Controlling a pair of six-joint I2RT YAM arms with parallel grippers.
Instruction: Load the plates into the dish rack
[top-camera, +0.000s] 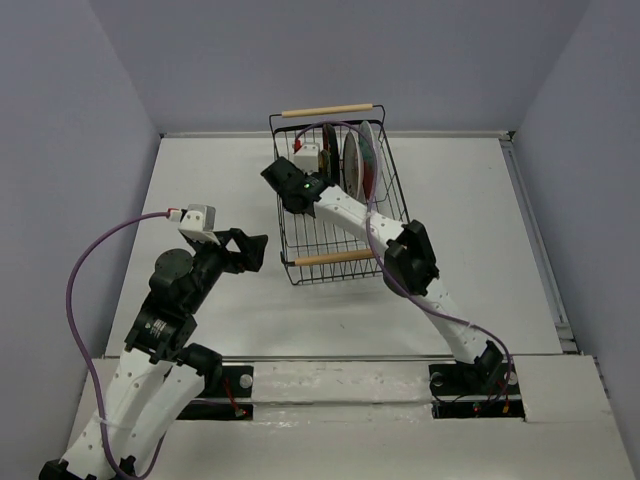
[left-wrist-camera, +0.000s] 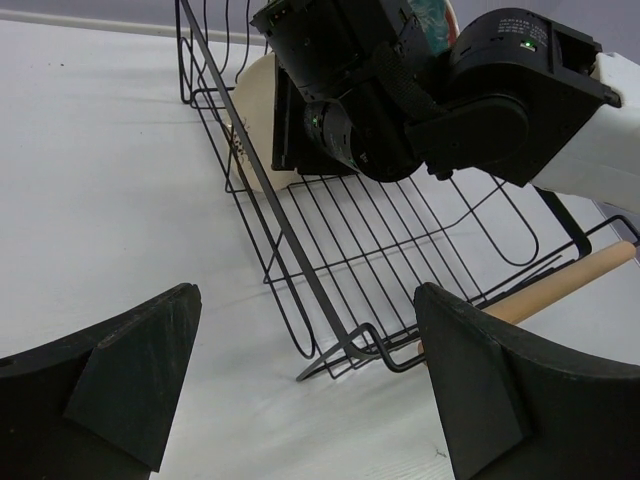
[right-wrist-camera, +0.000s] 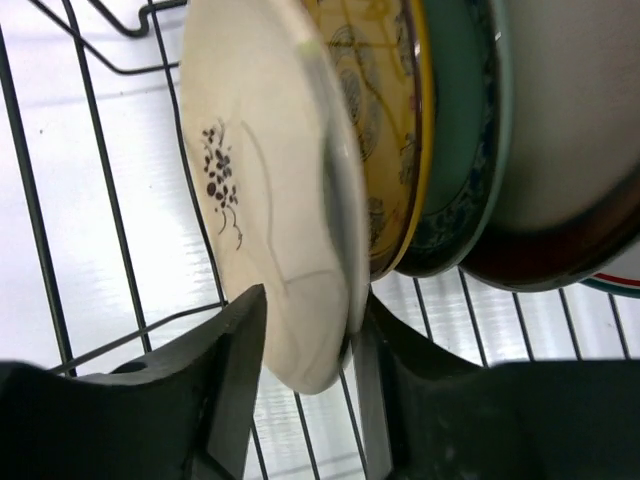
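I have the right gripper (right-wrist-camera: 310, 340) partly open around the glossy cream plate (right-wrist-camera: 260, 200) at its rim. It stands on edge in the black wire rack (top-camera: 284, 225), against a yellow plate (right-wrist-camera: 395, 120). My left gripper (top-camera: 252, 250) gapes wide just beside the rack.

The left arm (top-camera: 135, 395) and right arm (top-camera: 345, 208) are built of smooth white link shells joined by chunky black motor housings, one showing a small green light (left-wrist-camera: 529, 44). A purple cable (top-camera: 82, 270) loops to a white camera block (top-camera: 200, 218) at each wrist. The fingers (left-wrist-camera: 120, 385) are matte black, wedge-shaped slabs.
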